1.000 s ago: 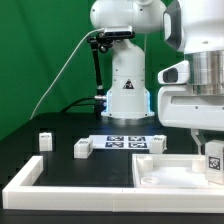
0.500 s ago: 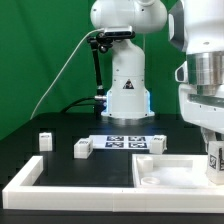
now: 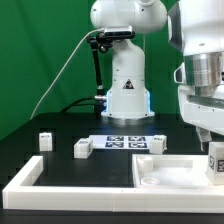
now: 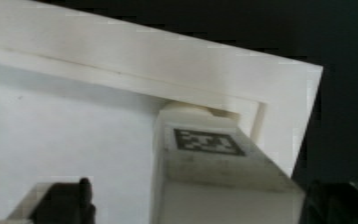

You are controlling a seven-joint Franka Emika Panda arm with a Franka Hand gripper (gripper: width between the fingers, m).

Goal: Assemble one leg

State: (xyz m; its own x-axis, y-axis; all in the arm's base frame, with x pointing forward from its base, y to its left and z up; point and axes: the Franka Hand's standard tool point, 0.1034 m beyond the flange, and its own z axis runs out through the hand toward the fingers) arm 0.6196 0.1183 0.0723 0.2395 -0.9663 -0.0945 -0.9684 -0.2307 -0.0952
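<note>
My gripper (image 3: 212, 140) is at the exterior view's right, part open around a leg (image 3: 214, 161), a short white square post with a tag on its side. The leg stands upright at the near right corner of the large white panel (image 3: 165, 170). In the wrist view the leg (image 4: 211, 150) runs between my dark fingers (image 4: 60, 200), and its far end sits at the panel's raised rim corner (image 4: 247, 75). Two more loose legs (image 3: 45, 141) (image 3: 82, 148) lie on the table at the left.
The marker board (image 3: 133, 143) lies in the middle in front of the robot base (image 3: 125, 95). A long white L-shaped bar (image 3: 40, 185) runs along the front left edge. A green backdrop stands behind the black table.
The gripper has opened a little around the leg, which still sits against the panel's right corner. The loose legs and the panel have not moved.
</note>
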